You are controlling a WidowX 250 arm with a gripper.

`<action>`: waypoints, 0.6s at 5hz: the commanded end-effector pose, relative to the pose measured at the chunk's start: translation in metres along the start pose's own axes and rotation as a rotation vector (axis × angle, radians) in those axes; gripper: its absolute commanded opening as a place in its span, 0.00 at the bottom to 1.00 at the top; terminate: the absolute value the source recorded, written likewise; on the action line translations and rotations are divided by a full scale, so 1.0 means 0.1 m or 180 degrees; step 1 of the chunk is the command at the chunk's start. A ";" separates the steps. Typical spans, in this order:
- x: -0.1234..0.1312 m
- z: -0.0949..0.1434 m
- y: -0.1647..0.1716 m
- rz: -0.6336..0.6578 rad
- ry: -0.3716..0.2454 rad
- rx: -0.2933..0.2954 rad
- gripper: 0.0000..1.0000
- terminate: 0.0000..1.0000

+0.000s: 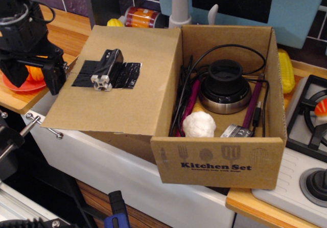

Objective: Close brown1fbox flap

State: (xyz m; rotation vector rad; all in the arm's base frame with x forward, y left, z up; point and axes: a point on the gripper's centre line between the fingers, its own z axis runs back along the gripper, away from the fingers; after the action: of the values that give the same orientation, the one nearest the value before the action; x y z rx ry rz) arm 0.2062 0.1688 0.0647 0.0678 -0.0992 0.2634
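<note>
The brown cardboard box (219,159) stands open on the counter, "Kitchen Set" printed on its front wall. Inside lie a black round device on a metal base (225,87), cables and a white garlic bulb (199,124). Its flap (120,85) lies folded out to the left, plain face up, with black tape and a small black-and-white block (106,70). My black gripper (31,74) hangs just left of the flap's left edge, fingers pointing down and spread apart, holding nothing.
A red plate with an orange fruit (25,74) sits behind the gripper on the wooden counter. A tin can (143,17) and a white post (180,3) stand behind the box. A corn cob (286,69) and a stove (311,131) are at the right.
</note>
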 end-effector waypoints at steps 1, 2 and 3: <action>0.02 -0.03 -0.07 -0.0046 -0.0178 -0.0325 1.00 0.00; 0.04 0.05 -0.19 -0.0128 -0.0338 -0.0649 1.00 0.00; 0.10 0.14 -0.32 -0.0177 -0.0467 -0.0860 1.00 0.00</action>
State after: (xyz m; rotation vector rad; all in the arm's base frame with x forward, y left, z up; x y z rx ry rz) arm 0.2171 0.1400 0.0678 -0.2018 -0.2346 0.2112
